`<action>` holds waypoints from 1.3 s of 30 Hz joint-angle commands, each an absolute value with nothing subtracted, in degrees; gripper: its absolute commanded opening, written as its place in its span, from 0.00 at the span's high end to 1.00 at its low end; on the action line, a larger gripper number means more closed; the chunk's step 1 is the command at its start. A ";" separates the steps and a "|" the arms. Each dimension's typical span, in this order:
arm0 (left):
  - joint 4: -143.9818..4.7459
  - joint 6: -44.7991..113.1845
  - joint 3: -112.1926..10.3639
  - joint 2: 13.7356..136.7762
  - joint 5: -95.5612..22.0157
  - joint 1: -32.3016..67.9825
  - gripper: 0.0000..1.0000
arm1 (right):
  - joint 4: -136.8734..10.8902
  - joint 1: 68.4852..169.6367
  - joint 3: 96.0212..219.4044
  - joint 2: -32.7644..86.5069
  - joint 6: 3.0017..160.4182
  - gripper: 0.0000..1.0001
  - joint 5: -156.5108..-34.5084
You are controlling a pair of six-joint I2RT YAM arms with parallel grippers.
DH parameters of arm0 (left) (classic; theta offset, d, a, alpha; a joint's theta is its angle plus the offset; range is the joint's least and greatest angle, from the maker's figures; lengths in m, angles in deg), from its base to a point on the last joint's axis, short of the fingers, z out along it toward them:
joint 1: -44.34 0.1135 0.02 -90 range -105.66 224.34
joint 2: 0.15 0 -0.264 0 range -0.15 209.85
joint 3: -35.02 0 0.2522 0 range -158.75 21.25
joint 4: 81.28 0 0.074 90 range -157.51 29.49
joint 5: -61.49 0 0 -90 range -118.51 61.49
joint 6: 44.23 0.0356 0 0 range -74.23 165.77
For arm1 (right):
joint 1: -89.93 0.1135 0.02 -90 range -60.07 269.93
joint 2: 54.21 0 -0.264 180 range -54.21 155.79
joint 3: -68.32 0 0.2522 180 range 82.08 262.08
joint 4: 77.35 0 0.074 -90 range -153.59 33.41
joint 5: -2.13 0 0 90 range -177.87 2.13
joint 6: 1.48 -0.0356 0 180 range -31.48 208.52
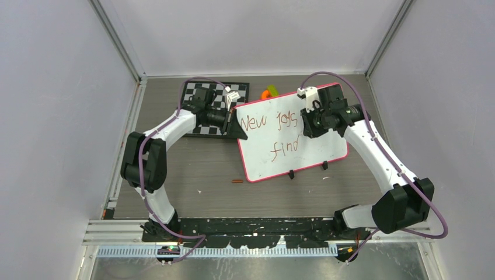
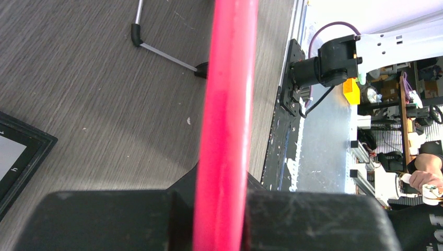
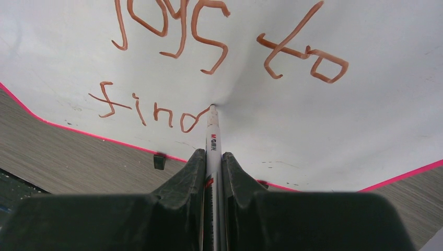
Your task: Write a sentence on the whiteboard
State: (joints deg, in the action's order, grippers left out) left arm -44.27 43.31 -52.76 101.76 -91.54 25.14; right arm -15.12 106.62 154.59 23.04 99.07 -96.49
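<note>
Two robot arms at a whiteboard (image 1: 292,140), the last word of the sentence (image 1: 274,125) under way.

The board lies askew above the desk (image 1: 192,169), mid-right, beside a checkerboard (image 1: 201,93). The left jaws are clamped on its red rim (image 2: 227,120). The right jaws grip a marker (image 3: 213,141), its tip touching the board at the "d" of "find". That letter looks unfinished; the next move likely calls for a steady closing stroke, then perhaps a full stop. From above, the right arm hides "to". The right wrist view cuts off "New". The held edge is raised off the desk.
</note>
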 commanded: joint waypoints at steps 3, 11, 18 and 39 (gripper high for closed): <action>-43.85 43.09 -54.75 102.67 -85.55 25.37 1.00 | -18.84 106.26 155.91 23.51 99.33 1.00 -96.07; -44.02 43.05 -54.73 102.92 -85.65 25.36 1.00 | -18.41 106.24 154.00 22.48 98.77 1.00 -97.54; -43.99 43.05 -54.64 102.86 -85.69 25.36 1.00 | -18.34 106.20 151.99 21.96 98.68 1.00 -98.14; -44.06 43.20 -54.27 102.95 -85.62 25.36 1.00 | -17.11 106.22 147.76 20.41 99.92 1.00 -97.71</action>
